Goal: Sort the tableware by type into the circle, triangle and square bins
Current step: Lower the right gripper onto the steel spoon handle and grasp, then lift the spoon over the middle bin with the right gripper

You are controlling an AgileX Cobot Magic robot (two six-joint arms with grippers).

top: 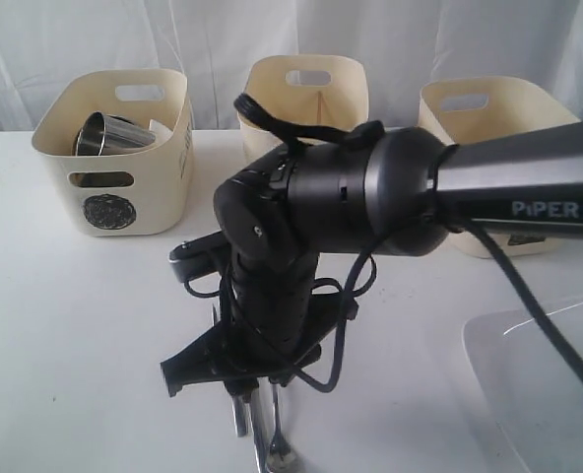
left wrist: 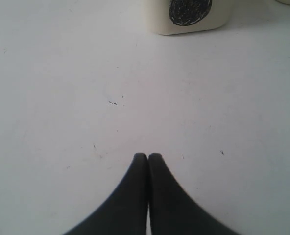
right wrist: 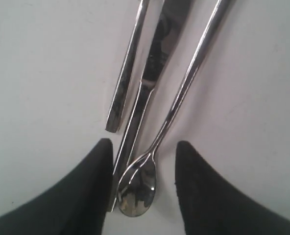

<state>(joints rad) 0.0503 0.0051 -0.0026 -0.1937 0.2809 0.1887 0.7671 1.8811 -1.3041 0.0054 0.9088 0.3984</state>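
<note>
Three steel pieces lie side by side on the white table: a spoon [right wrist: 138, 190], a knife [right wrist: 150, 78] and a flat handle [right wrist: 125, 73] whose head is out of frame. My right gripper [right wrist: 145, 143] hangs open just above them, its fingers on either side of the spoon's bowl and the knife's handle end, gripping nothing. In the exterior view the right arm [top: 272, 246] covers most of the cutlery [top: 272, 439]. My left gripper [left wrist: 148, 155] is shut and empty over bare table, short of the circle bin [left wrist: 155, 19]. That circle bin [top: 159, 148] holds a steel mug [top: 104, 136].
Two more cream bins stand at the back, one in the middle [top: 272, 79] and one on the right [top: 488, 113]; the arm hides their marks. A white plastic plate [top: 538, 384] lies at the front right. A black cable [top: 528, 296] trails from the right arm.
</note>
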